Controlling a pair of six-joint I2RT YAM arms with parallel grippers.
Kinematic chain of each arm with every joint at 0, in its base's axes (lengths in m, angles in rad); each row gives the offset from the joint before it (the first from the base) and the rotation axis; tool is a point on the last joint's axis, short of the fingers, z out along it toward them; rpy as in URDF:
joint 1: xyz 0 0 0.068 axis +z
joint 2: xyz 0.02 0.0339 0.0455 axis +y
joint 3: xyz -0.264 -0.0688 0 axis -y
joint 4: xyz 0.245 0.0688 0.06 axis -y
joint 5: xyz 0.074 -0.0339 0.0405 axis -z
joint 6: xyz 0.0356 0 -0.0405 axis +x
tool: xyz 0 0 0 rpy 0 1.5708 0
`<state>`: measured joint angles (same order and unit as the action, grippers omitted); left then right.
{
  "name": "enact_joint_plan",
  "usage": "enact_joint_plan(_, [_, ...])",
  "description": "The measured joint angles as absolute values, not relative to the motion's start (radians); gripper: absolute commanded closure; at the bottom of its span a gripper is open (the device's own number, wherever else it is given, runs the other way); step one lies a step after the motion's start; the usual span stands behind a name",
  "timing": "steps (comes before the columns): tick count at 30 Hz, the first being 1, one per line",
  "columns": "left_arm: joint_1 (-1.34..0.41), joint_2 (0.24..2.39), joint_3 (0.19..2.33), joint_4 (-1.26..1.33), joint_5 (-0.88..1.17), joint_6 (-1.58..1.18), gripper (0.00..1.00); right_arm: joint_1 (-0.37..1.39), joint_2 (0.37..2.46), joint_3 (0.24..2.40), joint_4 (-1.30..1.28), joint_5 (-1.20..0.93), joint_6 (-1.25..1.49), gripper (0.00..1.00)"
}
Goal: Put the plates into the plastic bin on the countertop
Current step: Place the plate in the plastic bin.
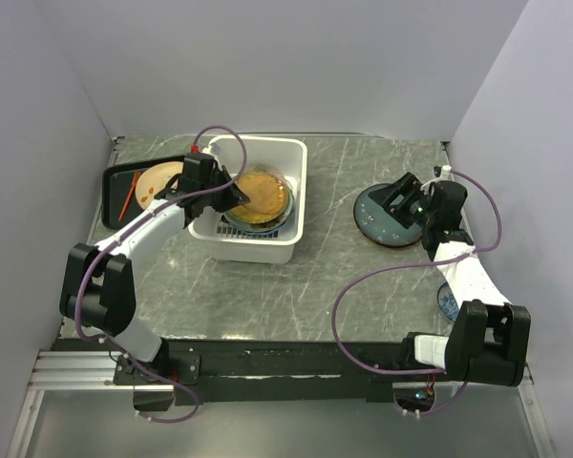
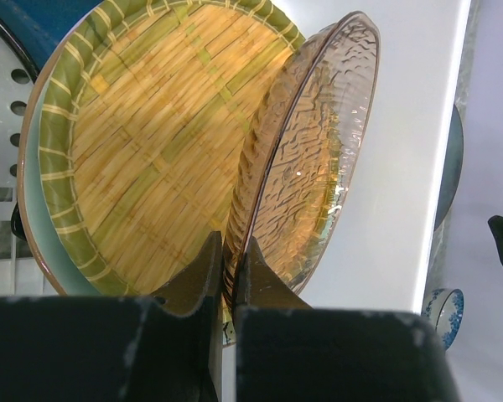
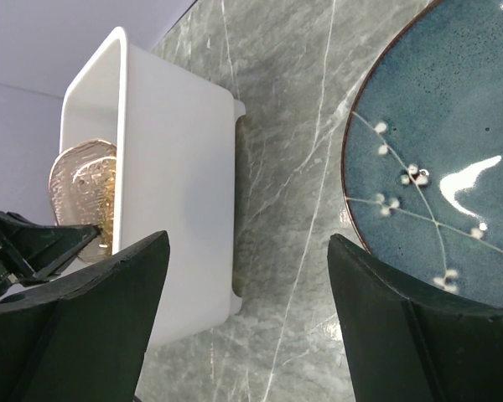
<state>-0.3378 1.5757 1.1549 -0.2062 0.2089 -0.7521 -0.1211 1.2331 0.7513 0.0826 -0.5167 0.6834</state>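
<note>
My left gripper [image 2: 230,247] is shut on the rim of a see-through amber plate [image 2: 310,159], holding it on edge, tilted, inside the white plastic bin [image 1: 291,205]. Under it in the bin lies a yellow woven-look plate [image 2: 151,142] on a pale green plate [image 2: 40,209]; a blue plate [image 2: 42,21] shows behind them. My right gripper [image 3: 247,239] stands open above the edge of a large dark teal plate [image 3: 453,134], well right of the bin, with nothing between its fingers. In the top view the left gripper [image 1: 229,194] is over the bin.
A black tray [image 1: 115,186] left of the bin carries an orange dotted plate [image 1: 158,183] and a red stick. A small blue-patterned plate [image 1: 447,301] lies by the right arm. White walls close in the back and both sides.
</note>
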Motion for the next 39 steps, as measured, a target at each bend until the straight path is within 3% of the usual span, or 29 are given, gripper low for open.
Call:
enact_joint_plan(9, [-0.335,1.576,1.155,-0.207,0.209,-0.744,0.98,-0.120,1.234,0.751,0.083,-0.517,0.687,0.18])
enact_joint_plan(12, [-0.335,1.576,1.155,-0.208,0.208,-0.743,0.88,-0.120,1.234,0.751,0.083,-0.517,0.687,0.18])
enact_joint_plan(16, [-0.335,1.576,1.155,-0.208,0.208,-0.736,0.65,-0.120,1.234,0.751,0.083,-0.517,0.687,0.18])
enact_joint_plan(23, [-0.335,1.576,1.148,-0.218,0.204,-0.720,0.50,-0.114,1.234,0.751,0.083,-0.517,0.687,0.18])
enact_joint_plan(30, [-0.335,1.552,1.136,-0.235,0.184,-0.719,0.16,-0.113,1.234,0.751,0.083,-0.517,0.687,0.18])
enact_joint_plan(33, [-0.335,1.503,1.131,-0.259,0.157,-0.713,0.09,-0.113,1.234,0.751,0.083,-0.517,0.688,0.18])
enact_joint_plan(39, [-0.334,1.401,1.131,-0.289,0.098,-0.685,0.04,-0.109,1.234,0.751,0.083,-0.516,0.690,0.18])
